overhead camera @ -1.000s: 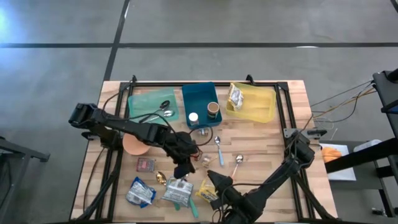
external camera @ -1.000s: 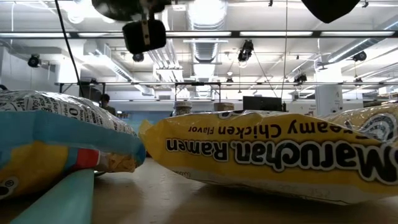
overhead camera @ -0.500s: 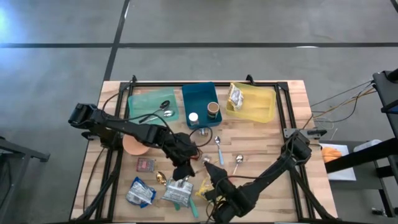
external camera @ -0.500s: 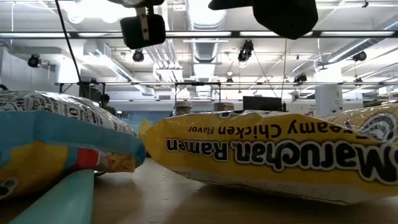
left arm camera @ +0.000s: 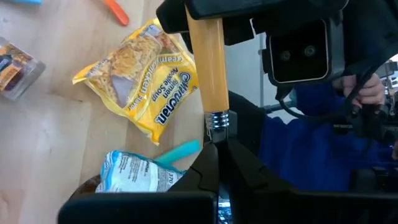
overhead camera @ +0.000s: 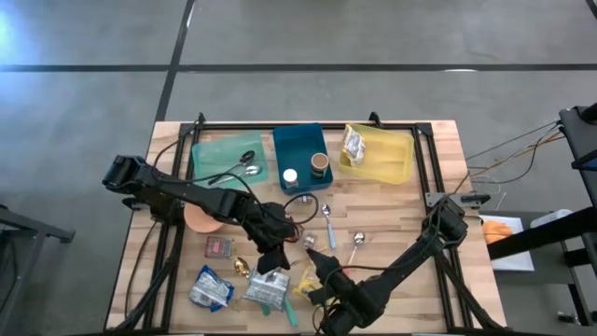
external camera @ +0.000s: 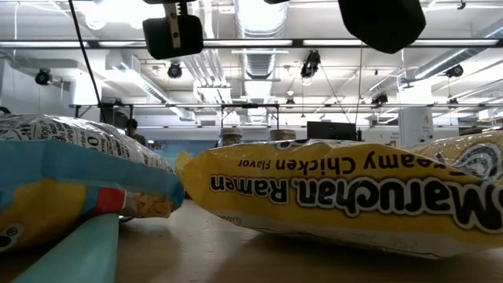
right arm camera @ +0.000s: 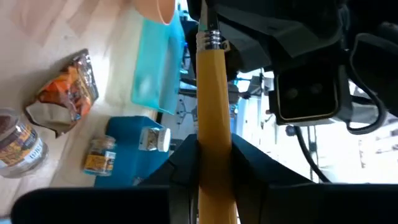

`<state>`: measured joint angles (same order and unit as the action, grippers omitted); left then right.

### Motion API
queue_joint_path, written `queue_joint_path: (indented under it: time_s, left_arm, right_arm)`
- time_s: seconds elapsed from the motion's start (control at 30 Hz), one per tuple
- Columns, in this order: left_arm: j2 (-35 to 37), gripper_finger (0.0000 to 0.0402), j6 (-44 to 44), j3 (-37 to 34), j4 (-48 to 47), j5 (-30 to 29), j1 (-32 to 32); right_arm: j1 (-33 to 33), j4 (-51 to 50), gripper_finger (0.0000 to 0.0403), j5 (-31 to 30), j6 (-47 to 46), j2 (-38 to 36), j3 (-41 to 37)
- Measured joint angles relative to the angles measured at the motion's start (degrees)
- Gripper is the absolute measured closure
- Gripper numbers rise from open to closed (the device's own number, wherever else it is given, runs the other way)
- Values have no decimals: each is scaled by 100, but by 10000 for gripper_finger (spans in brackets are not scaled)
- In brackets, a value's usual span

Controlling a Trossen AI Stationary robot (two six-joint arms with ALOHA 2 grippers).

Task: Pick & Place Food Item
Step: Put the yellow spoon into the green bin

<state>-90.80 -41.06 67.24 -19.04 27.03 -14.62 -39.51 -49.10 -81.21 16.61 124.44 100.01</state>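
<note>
Both pinching one wooden-handled utensil [right arm camera: 213, 93] above the ramen packet [left arm camera: 144, 78]: left claw [left arm camera: 217, 149] at its metal ferrule, right claw [right arm camera: 214, 158] on the handle.

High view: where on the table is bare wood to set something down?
Bare wood lies right of the spoons, below the yellow bin, out to the table edge. A smaller patch lies left of the peach bowl. The near centre is crowded: packets, left gripper, right gripper.

Two dark jointed arms [overhead camera: 187, 193] carry black boxy wrist cameras [left arm camera: 303, 53] and loose cables.
</note>
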Motion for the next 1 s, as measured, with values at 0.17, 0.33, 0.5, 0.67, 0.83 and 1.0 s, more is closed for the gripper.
queue_joint_path:
  time_s: [0.17, 0.33, 0.5, 0.67, 0.83, 1.0]
  left_arm:
    - [24, 398, 24, 0, 12, 56, -34]
    - [117, 362, 108, 15, 62, 224, -38]
    - [320, 314, 205, 22, 83, 375, -54]
    - [662, 282, 377, 48, 155, 477, -86]
    - [1174, 265, 972, 37, 63, 163, -77]
    - [1882, 263, 2015, -76, -100, -1206, -334]
  right_arm:
    - [0, 26, 346, 54, -122, -1, 5]
    - [-2, 84, 346, 49, -203, -16, 15]
    - [-2, 87, 379, 148, -242, -31, 26]
    - [5, 150, 379, 436, -309, 8, 0]
    - [5, 196, 379, 393, -929, -64, 9]
    - [-32, 225, 379, 326, -1876, -342, 7]
